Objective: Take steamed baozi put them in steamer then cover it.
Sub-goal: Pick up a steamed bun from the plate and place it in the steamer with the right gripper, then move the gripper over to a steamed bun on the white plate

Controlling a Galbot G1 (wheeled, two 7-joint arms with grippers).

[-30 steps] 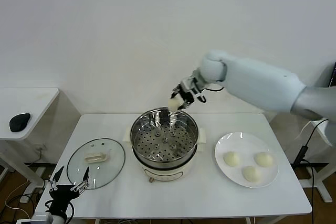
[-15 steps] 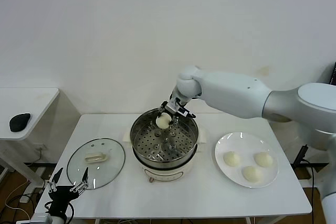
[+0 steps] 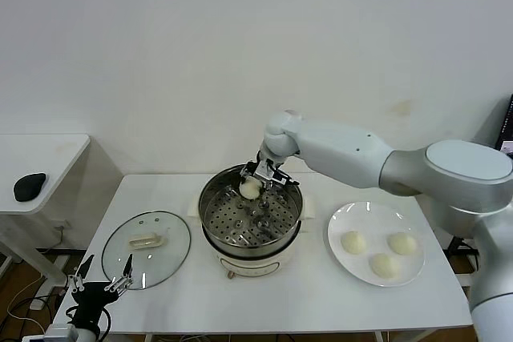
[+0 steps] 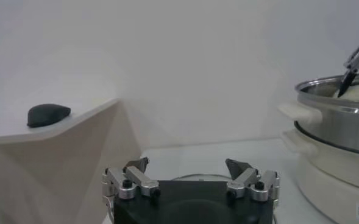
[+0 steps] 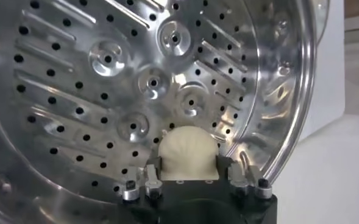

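Observation:
My right gripper is opening to release a cream-white baozi inside the steel steamer, near the far rim above the perforated tray. In the right wrist view the baozi sits between the fingers, just above the tray. Three more baozi lie on the white plate at the right. My left gripper is parked low at the front left, open and empty; it also shows in the left wrist view.
The glass lid with a cream handle lies flat on the table left of the steamer. A side table with a black mouse stands at the far left. The wall is close behind the table.
My right gripper has come down from above the steamer's far rim into the pot, carrying the baozi. The left arm has not moved.

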